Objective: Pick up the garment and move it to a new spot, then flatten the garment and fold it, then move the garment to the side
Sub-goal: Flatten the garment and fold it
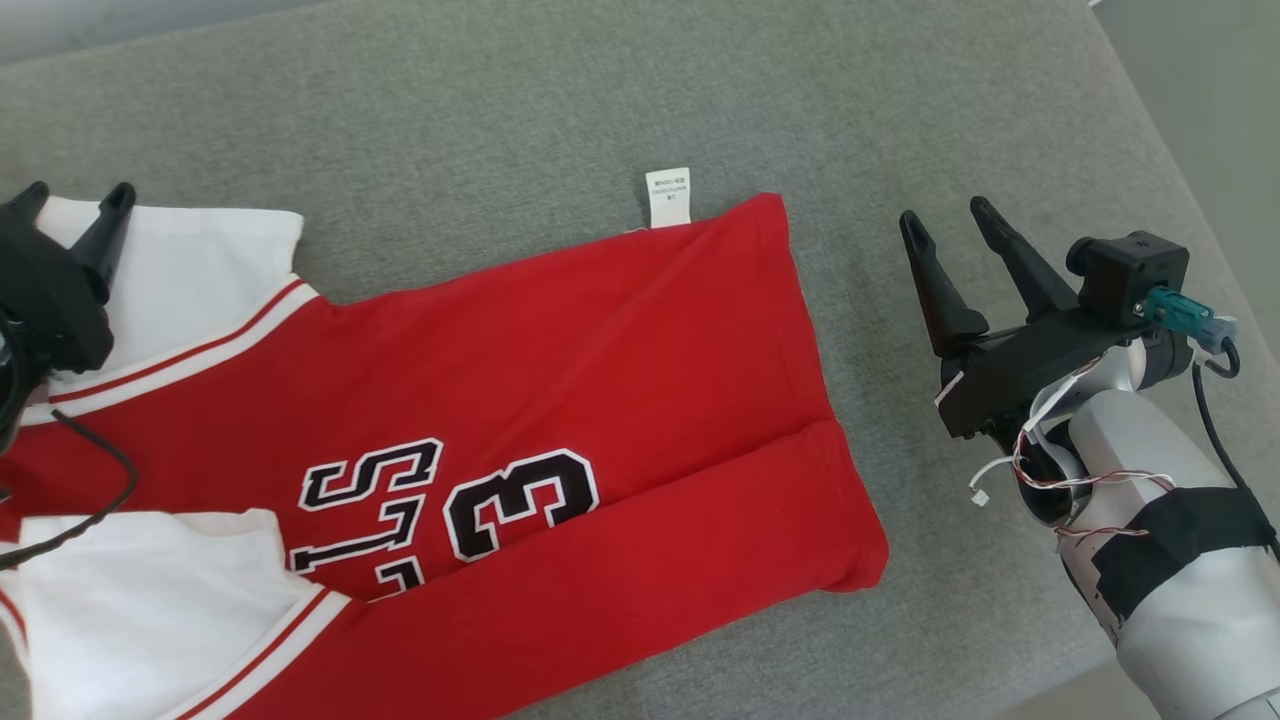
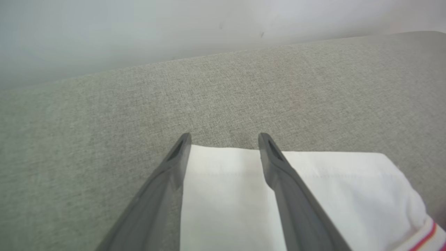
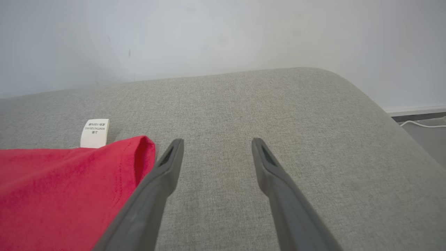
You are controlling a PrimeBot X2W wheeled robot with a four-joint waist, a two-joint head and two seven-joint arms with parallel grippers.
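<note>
The red jersey point(image 1: 620, 400) lay flat on the grey cushion point(image 1: 480, 90). The left gripper point(image 1: 78, 190), fingers spread, hung over its white sleeve point(image 1: 200, 260). The right gripper point(image 1: 945, 210), also spread and empty, hovered beside the hem. A label point(image 1: 668, 197) poked out beyond.

From my right wrist view, I see my right gripper point(image 3: 216, 141) with its two dark fingers point(image 3: 156, 188) spread wide apart and nothing between them. They point out over a soft grey cushion point(image 3: 278, 104). The red shirt point(image 3: 62, 195) lies flat on the cushion at the left. Its edge is just beside my left finger, and I cannot tell if they touch. A small white tag point(image 3: 94, 133) with tiny print sticks out past the far edge of the shirt. A pale wall point(image 3: 209, 35) is behind the cushion. A white cable point(image 3: 421, 123) lies on the floor far to the right.
</note>
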